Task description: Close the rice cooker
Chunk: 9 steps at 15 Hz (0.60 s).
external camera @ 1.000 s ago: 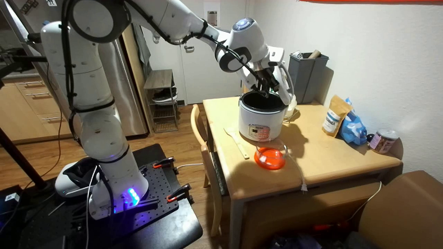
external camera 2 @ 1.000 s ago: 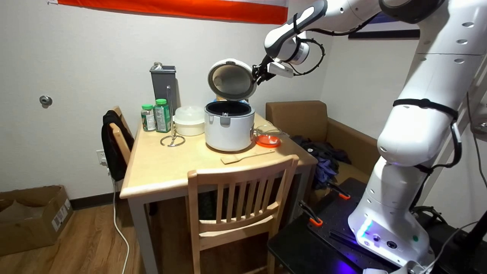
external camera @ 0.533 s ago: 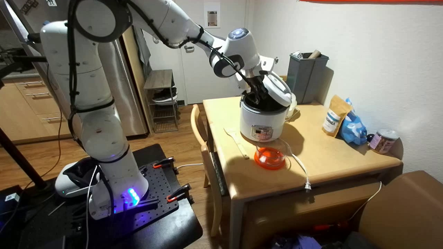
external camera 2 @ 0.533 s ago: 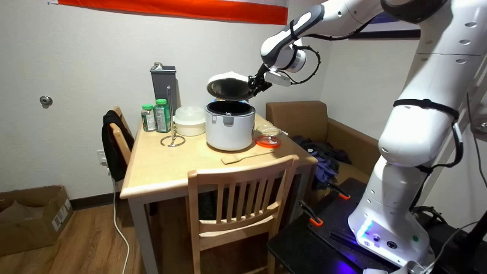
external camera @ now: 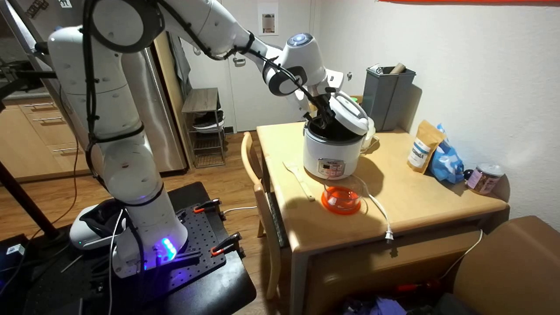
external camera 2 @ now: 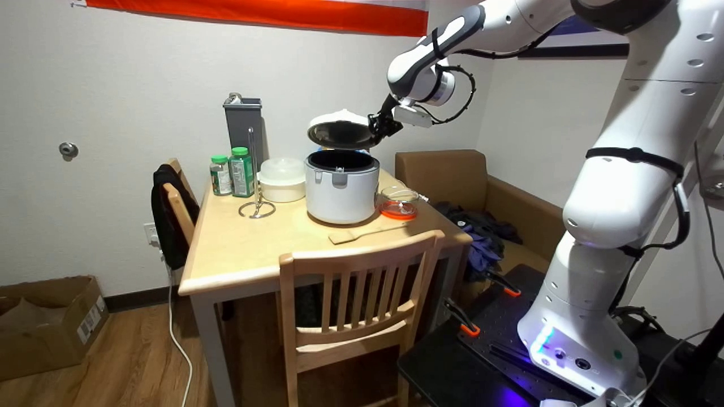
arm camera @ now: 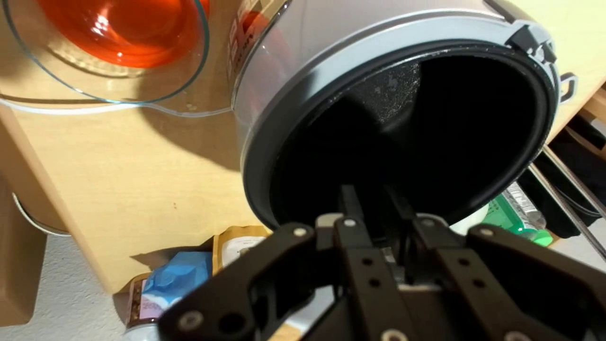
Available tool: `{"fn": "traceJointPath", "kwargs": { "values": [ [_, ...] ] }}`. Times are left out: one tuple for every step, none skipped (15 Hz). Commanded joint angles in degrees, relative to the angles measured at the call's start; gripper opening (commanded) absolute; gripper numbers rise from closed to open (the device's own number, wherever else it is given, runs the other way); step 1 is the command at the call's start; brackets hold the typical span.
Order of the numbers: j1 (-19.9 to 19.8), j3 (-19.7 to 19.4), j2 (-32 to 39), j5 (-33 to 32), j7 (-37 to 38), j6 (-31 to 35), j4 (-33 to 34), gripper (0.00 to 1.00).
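Observation:
The white rice cooker [external camera: 311,153] stands on the table; it also shows in an exterior view [external camera 2: 339,198] and the wrist view [arm camera: 303,47]. Its white lid [external camera: 350,114] is partly open and tilted above the dark pot opening; its inner face faces down in an exterior view [external camera 2: 339,136]. My gripper [external camera 2: 375,135] is at the lid's edge, above the rim; whether it touches cannot be made out. In the wrist view the gripper [arm camera: 369,189] has its fingertips a little apart over the black interior, with nothing seen between them. The lid does not show clearly there.
A glass bowl on a red-orange dish [external camera: 342,204] sits before the cooker, beside a wooden paddle [external camera: 299,181] and a plug [external camera: 388,235]. A steel stand [external camera 2: 253,192], cream container [external camera 2: 281,189] and green-capped bottles [external camera 2: 241,172] stand behind. A chair [external camera 2: 362,260] is at the table edge.
Over the second the lid has tipped down from more upright, and my gripper has lowered with it. The cooker and its cord shifted slightly. In the last half second little moved.

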Motion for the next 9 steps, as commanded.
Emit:
{"fn": "traceJointPath", "kwargs": {
  "values": [
    [-0.95, 0.63, -4.68, -4.01, 3.86, -6.38, -1.79, 0.22],
    [-0.92, 0.67, -5.48, -4.26, 3.87, -8.11, -2.01, 0.06],
    [-0.91, 0.65, -6.26, -4.67, 4.08, -9.99, -2.29, 0.05],
    [-0.91, 0.62, -6.83, -4.77, 4.06, -11.39, -2.45, 0.03],
    [-0.9, 0.59, -7.4, -4.82, 4.09, -12.75, -2.6, 0.0],
    [-0.92, 0.57, -7.85, -4.83, 4.18, -13.56, -2.58, 0.0],
    [-0.92, 0.53, -8.25, -4.68, 4.14, -14.29, -2.47, 0.0],
    [-0.95, 0.5, -8.57, -4.65, 4.14, -14.79, -2.37, 0.0],
    [-0.98, 0.49, -8.9, -4.7, 4.13, -15.27, -2.31, 0.0]
  ]
}}
